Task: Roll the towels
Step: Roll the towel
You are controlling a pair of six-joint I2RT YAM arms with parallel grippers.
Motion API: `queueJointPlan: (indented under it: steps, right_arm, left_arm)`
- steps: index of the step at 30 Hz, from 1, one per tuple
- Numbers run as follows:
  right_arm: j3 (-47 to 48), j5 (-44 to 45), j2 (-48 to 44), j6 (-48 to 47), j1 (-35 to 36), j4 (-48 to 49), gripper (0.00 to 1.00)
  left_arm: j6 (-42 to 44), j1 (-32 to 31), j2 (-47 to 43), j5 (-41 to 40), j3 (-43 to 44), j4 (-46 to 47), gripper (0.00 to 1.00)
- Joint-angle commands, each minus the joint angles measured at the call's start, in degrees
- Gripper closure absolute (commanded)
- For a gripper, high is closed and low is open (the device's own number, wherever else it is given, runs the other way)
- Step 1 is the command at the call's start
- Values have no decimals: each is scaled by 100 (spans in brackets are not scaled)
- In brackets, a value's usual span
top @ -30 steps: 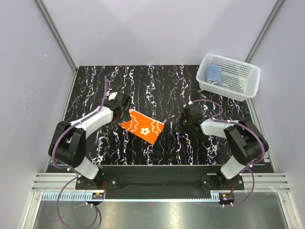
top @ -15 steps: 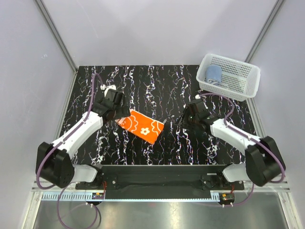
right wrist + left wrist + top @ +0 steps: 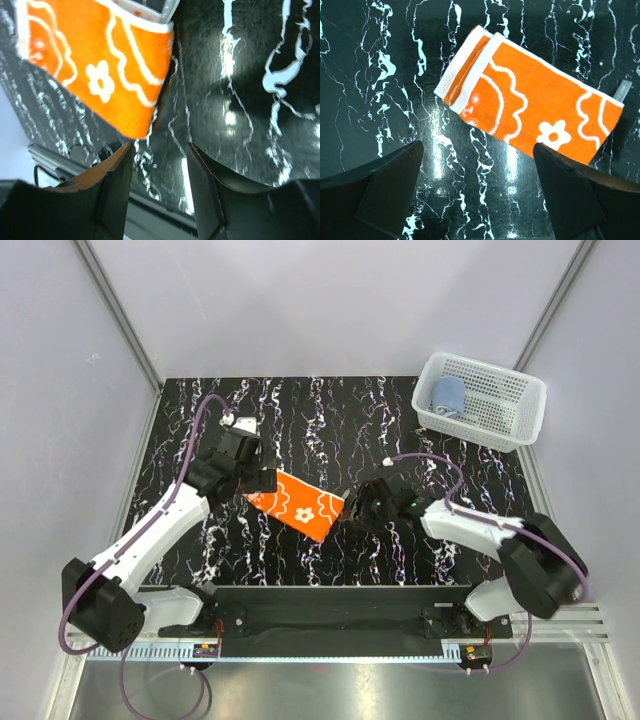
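Soft, floppy orange towel (image 3: 298,504) is probably best pinched at a short hemmed end, and both arms' jaws are seen spread apart, empty.

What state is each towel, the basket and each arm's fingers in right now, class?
orange towel: folded flat on the table, unrolled, not held
blue towel: rolled, inside the basket
basket: upright, holding the blue towel
left fingers: open, empty
right fingers: open, empty
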Motion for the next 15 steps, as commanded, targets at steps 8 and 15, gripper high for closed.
queueJointPlan:
  steps: [8,15]
  right_arm:
    - [770,-98,1877,123,66,1143,48]
    - [858,-133,2361,167,66,1479,50]
  left_arm:
    - [321,-931,-355,87,-298,324,1]
    - [260,-1258,-188,-212,-246,237,1]
